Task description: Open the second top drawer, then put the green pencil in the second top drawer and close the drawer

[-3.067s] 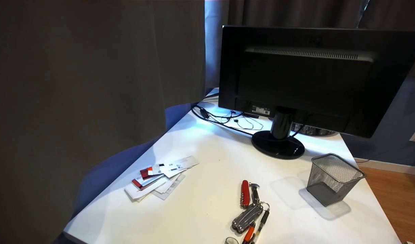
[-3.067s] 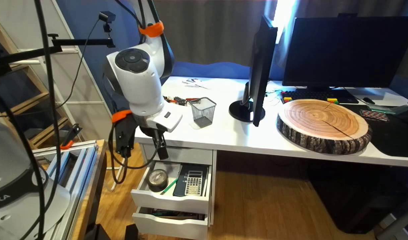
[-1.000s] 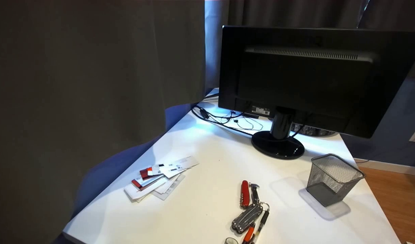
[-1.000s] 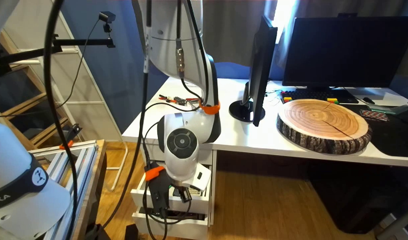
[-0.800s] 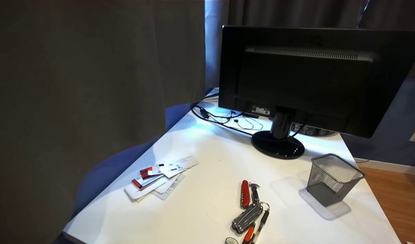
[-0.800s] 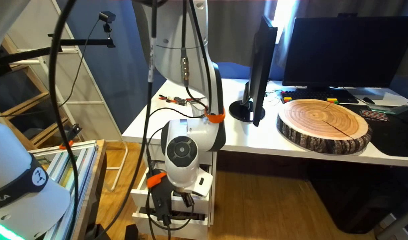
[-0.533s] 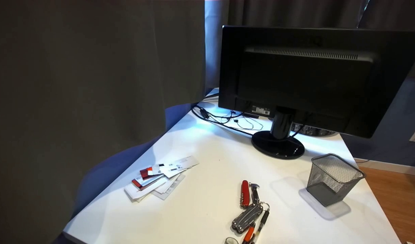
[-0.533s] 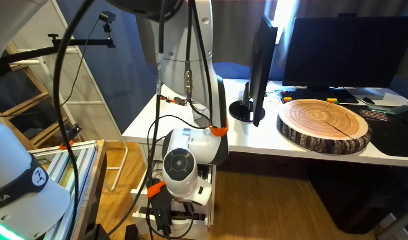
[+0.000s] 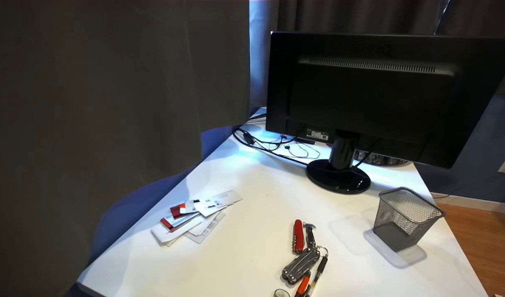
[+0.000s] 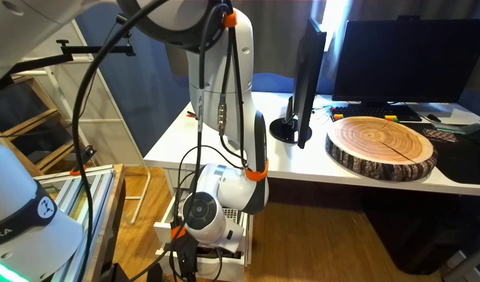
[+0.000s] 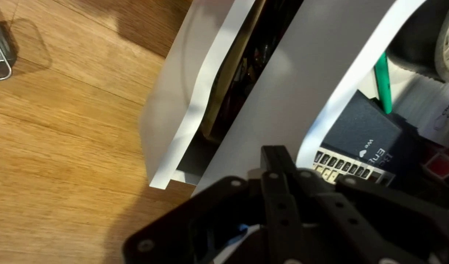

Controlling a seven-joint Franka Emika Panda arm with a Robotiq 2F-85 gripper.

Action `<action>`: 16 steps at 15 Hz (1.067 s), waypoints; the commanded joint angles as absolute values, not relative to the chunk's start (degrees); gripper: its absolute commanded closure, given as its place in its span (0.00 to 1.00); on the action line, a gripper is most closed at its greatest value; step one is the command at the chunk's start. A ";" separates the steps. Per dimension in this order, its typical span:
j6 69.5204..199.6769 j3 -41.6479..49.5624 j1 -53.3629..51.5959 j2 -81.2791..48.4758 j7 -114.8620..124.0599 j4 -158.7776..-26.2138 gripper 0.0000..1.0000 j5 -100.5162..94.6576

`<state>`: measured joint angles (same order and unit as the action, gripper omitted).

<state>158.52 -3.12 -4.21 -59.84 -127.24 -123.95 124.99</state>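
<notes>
In the wrist view, your gripper (image 11: 275, 151) is closed, empty, by the second drawer (image 11: 297, 79); the green pencil (image 11: 383, 83) lies inside, two o'clock from the gripper. Push off-centre — the drawer may jam; dip low — you could catch the lower drawer (image 11: 197, 102), ten o'clock.

On the robot base (image 10: 40, 243), apart from the desk (image 10: 294, 158) in an exterior view, a dark band (image 10: 24, 217) bears IKA, with a cut-off letter before it, and a round emblem (image 10: 46, 208). On the back of the monitor (image 9: 372, 99) standing on the desk, in an exterior view, faint lettering yields only a Q; the label (image 9: 317, 134) nearer the desk is too small to read. Lower than the desk, in the wrist view, a dark notebook (image 11: 352, 126) reads "We" beside a white heart (image 11: 363, 153), with what looks like "Eng" and "Be"; words on a pale item (image 11: 440, 110) there are too blurred.
</notes>
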 commanded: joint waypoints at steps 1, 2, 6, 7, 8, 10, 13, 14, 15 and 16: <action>155.91 -1.84 -5.44 -62.12 -130.76 -122.25 0.97 130.31; 155.40 -1.69 -5.49 -62.53 -131.19 -122.09 0.97 131.13; 152.46 -2.95 -4.14 -63.85 -129.67 -121.98 0.97 131.61; 151.17 -3.70 -3.18 -64.09 -128.58 -122.18 0.97 130.73; 146.89 0.20 -8.83 -63.98 -123.27 -123.01 0.97 129.69; 142.61 -0.04 -8.59 -64.81 -119.98 -123.20 0.96 128.52; 137.27 0.16 -10.15 -65.58 -115.78 -123.02 0.97 128.56; 135.82 0.13 -10.59 -65.92 -114.57 -122.90 0.97 128.65; 134.34 0.04 -10.95 -66.08 -113.30 -122.91 0.97 128.49; 133.06 -0.04 -11.38 -66.12 -112.18 -122.96 0.96 128.44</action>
